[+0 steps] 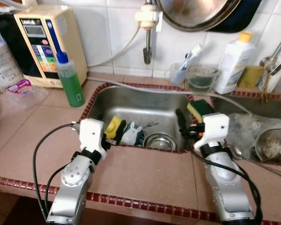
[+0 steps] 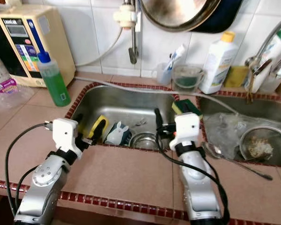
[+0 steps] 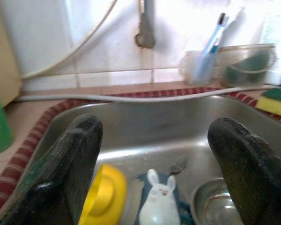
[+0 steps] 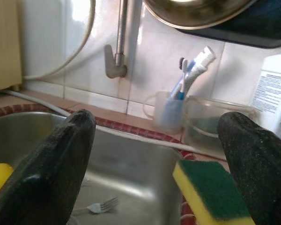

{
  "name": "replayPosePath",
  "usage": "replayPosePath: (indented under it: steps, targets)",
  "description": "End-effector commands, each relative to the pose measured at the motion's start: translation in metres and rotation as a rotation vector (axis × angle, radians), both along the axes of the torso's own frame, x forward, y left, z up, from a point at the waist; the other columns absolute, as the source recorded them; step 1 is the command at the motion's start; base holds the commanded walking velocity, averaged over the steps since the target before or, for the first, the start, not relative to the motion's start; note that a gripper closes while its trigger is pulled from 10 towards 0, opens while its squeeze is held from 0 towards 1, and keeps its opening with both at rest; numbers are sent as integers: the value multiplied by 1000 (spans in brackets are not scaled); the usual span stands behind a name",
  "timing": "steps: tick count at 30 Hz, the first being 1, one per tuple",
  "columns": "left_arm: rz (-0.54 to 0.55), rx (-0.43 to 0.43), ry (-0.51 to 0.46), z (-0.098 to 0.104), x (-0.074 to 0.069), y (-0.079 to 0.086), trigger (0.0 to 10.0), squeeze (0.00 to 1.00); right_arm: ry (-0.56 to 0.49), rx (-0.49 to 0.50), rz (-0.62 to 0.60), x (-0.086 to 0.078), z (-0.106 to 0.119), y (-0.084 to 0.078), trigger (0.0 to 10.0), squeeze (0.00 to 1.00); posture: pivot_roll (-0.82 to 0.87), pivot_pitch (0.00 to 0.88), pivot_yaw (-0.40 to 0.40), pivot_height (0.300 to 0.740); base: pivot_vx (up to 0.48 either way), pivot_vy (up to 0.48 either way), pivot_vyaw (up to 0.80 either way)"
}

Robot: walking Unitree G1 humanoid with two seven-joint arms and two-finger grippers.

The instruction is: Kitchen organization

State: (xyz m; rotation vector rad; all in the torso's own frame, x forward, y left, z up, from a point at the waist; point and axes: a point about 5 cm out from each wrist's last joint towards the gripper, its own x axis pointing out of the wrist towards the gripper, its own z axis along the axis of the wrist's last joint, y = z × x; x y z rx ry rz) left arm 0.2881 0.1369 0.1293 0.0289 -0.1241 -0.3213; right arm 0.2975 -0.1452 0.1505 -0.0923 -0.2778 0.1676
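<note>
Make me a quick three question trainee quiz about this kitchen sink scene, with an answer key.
1. True or false: the left gripper has its jaws shut on the yellow cup.
2. Which lies in the sink? A) fork B) knife C) plate
3. Fill in: the sponge on the sink's rim is yellow with a ____ top.

Key: 1 false, both the left and right gripper are open and empty; 2 A; 3 green.

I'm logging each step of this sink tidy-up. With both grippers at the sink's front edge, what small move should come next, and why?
Probably move the whole robot to the right along the counter, leaving the yellow cup in the steel sink. The left gripper's fingers are open, the cup lies just ahead between them, and nothing is held yet. The right gripper, also open, hangs near the yellow-green sponge.
</note>
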Motion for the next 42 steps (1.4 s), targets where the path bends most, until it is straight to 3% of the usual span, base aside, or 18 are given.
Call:
replayPosePath:
  steps: [1, 34, 42]
  targets:
    - [3, 7, 3, -1, 1, 3, 10000, 0, -9, 7, 18, 0, 2, 6, 10000, 0, -104, 8, 27, 740, 0, -352, 0]
    - [-1, 10, 12, 0, 2, 3, 10000, 0, -10, 7, 13, 0, 2, 5, 10000, 0, -104, 17, 31, 740, 0, -341, 0]
    - [-1, 11, 28, -1, 2, 3, 10000, 0, -11, 6, 14, 0, 2, 6, 10000, 0, -102, 19, 32, 740, 0, 0, 0]
